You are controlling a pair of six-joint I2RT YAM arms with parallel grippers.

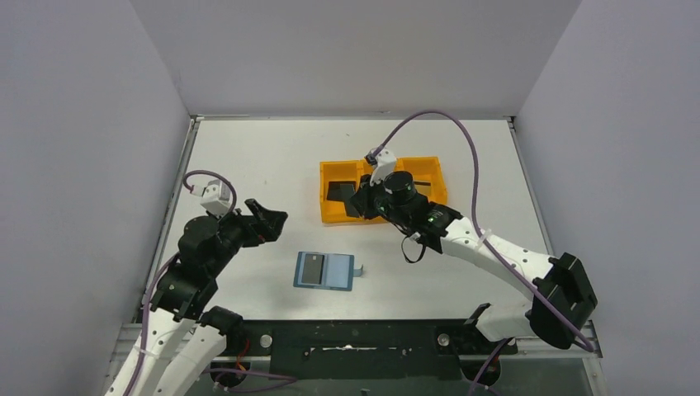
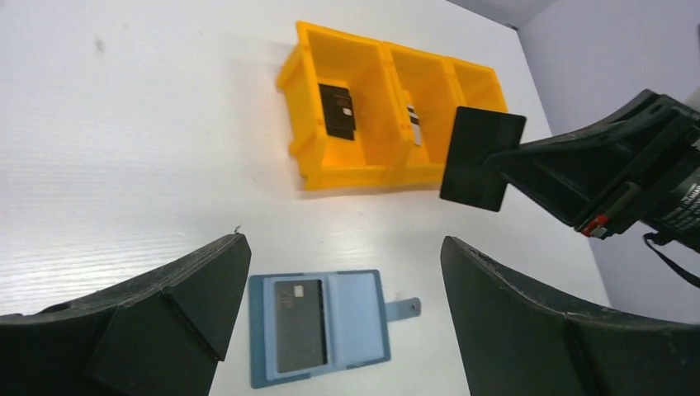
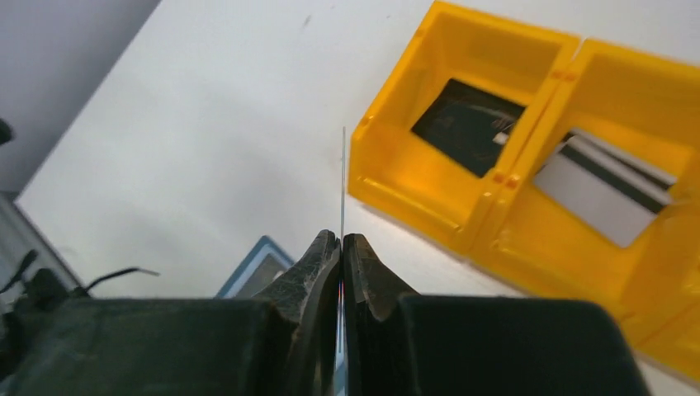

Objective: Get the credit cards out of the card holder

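The teal-blue card holder [image 1: 324, 271] [image 2: 363, 318] lies open flat on the table, snap tab to the right. One black credit card [image 2: 299, 324] sits in its left pocket. The right pocket shows only light blue. My left gripper [image 1: 268, 219] [image 2: 342, 241] hovers open up and left of the holder, nothing between its fingers. My right gripper [image 1: 361, 203] [image 3: 341, 239] is shut on a black credit card [image 2: 481, 157], held in the air beside the orange tray and seen edge-on [image 3: 343, 181] in the right wrist view.
The orange three-compartment tray [image 1: 324, 194] [image 2: 330, 177] [image 3: 413, 194] stands behind the holder. Its left compartment holds a black card [image 2: 337, 110] [image 3: 466, 124], the middle one a silver-grey striped card [image 2: 412, 124] [image 3: 603, 190]. Grey walls close off the table's sides and back.
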